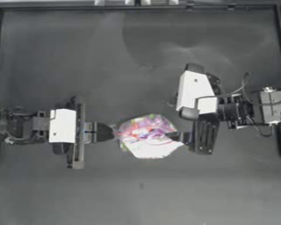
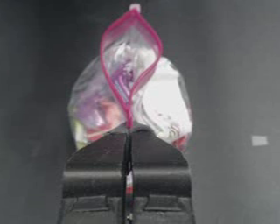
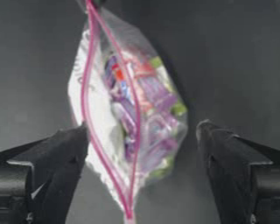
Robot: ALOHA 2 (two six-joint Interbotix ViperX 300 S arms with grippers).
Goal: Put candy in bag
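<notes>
Carefully: your left gripper (image 2: 129, 144) alone pinches the bag (image 1: 146, 135) by its seal; right gripper (image 3: 139, 175) gapes wide around it; any tug could slip that thin hold.

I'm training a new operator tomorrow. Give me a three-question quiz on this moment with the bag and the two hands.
1. True or false: the left hand is shut on the bag's pink seal strip.
2. The right hand is: A) shut on the bag, B) open with the bag between its fingers, C) parked far away.
3. Fill in: the bag's mouth is partly ____.

Key: 1 true; 2 B; 3 open.
</notes>
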